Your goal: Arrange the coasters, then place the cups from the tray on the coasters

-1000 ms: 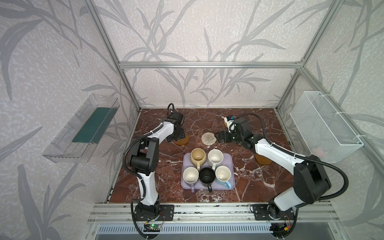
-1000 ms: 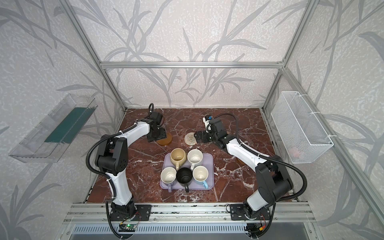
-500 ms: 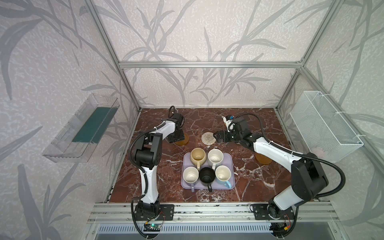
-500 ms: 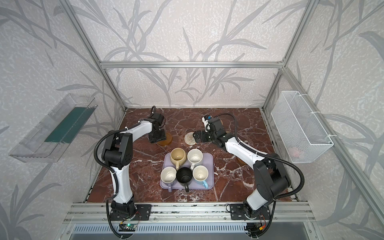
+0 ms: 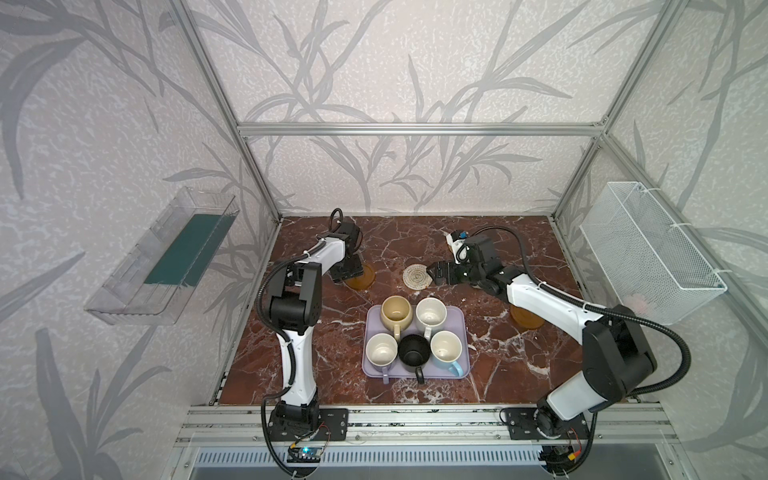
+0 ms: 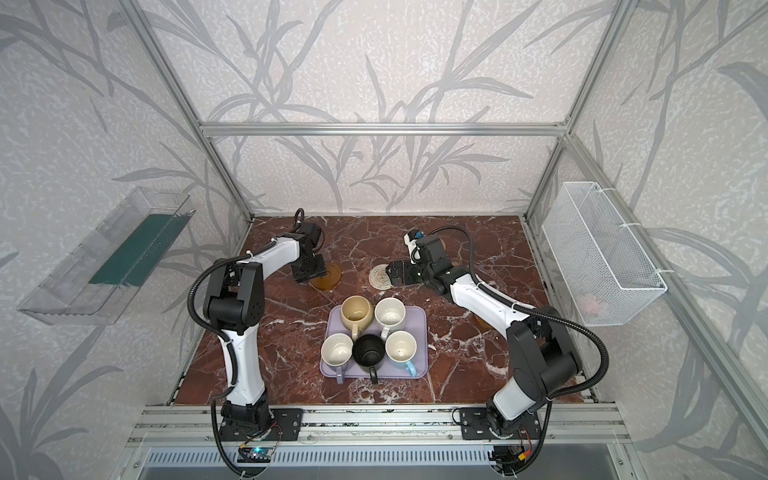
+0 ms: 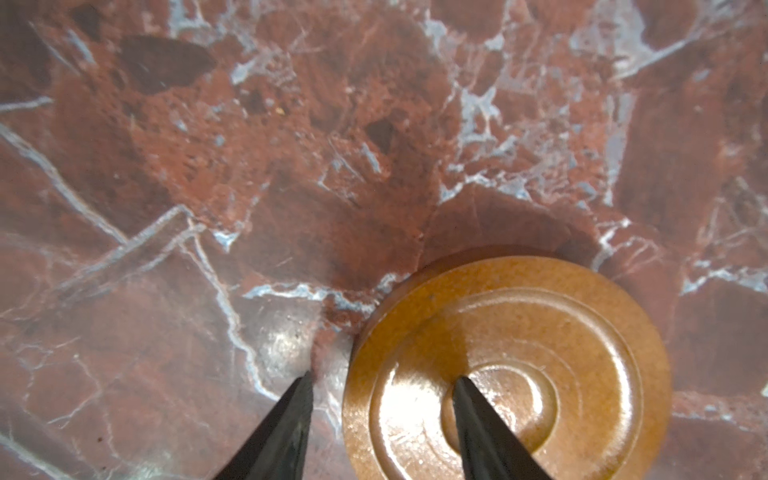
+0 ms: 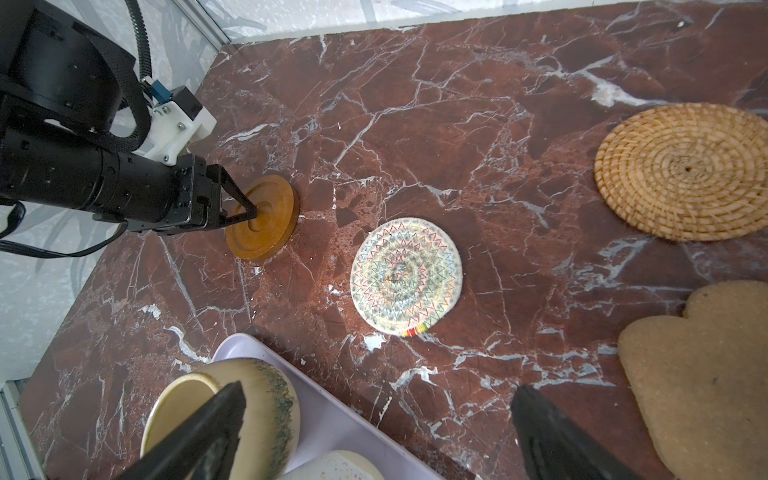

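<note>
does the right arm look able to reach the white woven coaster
Probably yes: the right gripper hangs open right beside the woven coaster, which lies uncovered with nothing between them.

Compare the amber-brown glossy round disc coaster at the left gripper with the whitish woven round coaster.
The amber-brown glossy disc coaster is smooth with carved rings; the whitish woven round coaster carries coloured zigzag stitching. The left gripper straddles the disc coaster's rim; the woven coaster lies untouched. Both are round, on the marble table.
</note>
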Robot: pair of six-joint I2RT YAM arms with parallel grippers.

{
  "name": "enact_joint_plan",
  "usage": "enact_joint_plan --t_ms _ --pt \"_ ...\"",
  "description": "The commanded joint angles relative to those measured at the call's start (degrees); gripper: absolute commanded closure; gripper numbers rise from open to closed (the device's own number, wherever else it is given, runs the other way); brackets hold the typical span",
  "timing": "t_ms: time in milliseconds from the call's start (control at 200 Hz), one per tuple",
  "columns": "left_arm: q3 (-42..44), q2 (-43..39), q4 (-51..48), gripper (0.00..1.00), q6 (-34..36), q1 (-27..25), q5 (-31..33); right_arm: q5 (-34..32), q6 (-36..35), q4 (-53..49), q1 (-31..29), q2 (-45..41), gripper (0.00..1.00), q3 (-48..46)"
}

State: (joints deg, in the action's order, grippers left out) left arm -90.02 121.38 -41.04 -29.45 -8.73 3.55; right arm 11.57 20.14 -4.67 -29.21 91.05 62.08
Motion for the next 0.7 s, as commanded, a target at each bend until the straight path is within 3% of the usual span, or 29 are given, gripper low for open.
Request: enact_joint_plan --t_ms 0,265,460,695 --pt "-2.9 2.2 -2.8 0.45 0.4 0.2 2.4 -0.3 0.4 -0.5 -0.2 0.8 0.01 0.6" --pt "-7.1 4.1 -4.6 0.46 0.9 0.6 2.3 -0.6 0.4 -0.8 -0.2 1.0 0.01 0.6" --pt "-3.2 2.1 -2.3 0.46 -0.1 0.6 2.2 -0.5 0.3 -1.1 -0.2 0.9 0.01 0.7" --pt "-5.2 1.2 -3.8 0.45 0.1 0.7 3.6 0.1 0.7 -1.5 -0.2 0.3 0.01 1.1"
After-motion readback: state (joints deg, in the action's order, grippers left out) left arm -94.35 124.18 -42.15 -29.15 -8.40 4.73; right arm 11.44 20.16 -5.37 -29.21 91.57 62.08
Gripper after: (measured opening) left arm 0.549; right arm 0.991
